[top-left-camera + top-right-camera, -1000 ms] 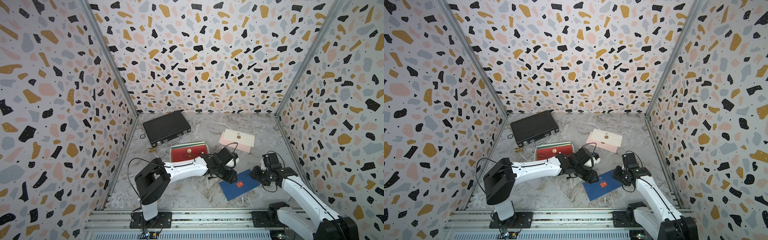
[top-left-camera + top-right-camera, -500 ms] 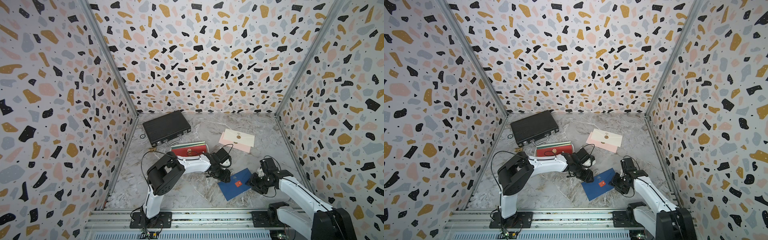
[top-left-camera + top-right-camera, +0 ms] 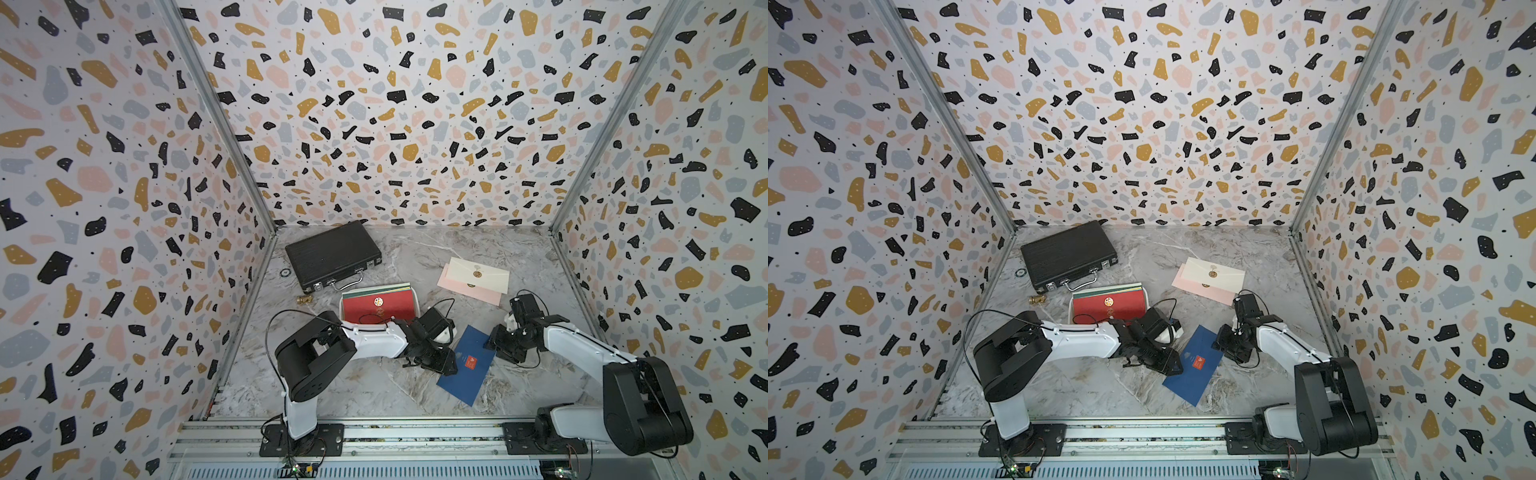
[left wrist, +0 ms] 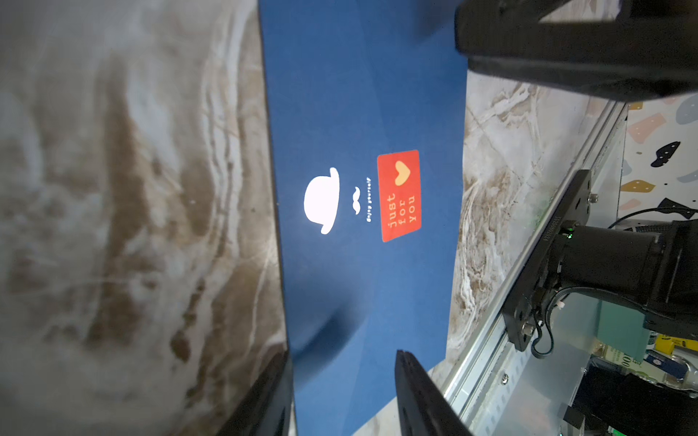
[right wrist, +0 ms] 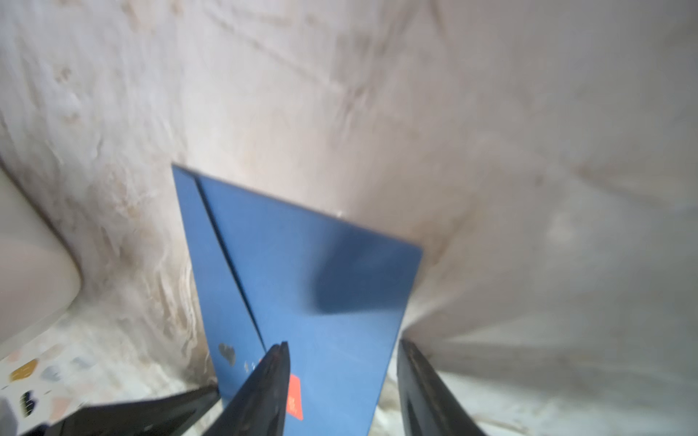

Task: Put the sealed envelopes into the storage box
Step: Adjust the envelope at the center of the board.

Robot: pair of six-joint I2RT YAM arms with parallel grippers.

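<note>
Navy paper on marbled stone: the navy envelope (image 3: 465, 380) lies flat on the desk (image 3: 365, 395) between the two arms, sticker side up and askew to the desk's edges. It is close to the storage box (image 3: 341, 309). That box stands nearer the back and already holds a red envelope (image 3: 378, 305) on top of green ones. A cream envelope (image 3: 482, 272) overlaps a pink envelope (image 3: 461, 291) to the right of the box; neither is boxed yet.

The left tool (image 3: 442, 365) sits low at the navy envelope's box-side long edge. In the left wrist view its jaws stand apart, one finger off the paper and one above it, with nothing clamped. The right tool (image 3: 496, 345) sits over the opposite side. In the right wrist view its jaws are likewise apart and the paper's face spans the gap, so it is not pinched. Whether either finger presses on the paper cannot be told.

The step in hand appears to be lifting this envelope off the desk. Thin paper lying flush gives a finger no edge to get under. It would probably go best if one tool pins or nudges the envelope while the other works a finger beneath a raised edge. That tool should then close across the thickness, near the middle of a long side. A corner grip would likely let the sheet droop and catch the box rim. The envelope should be turned parallel to the box before it is lowered.
</note>
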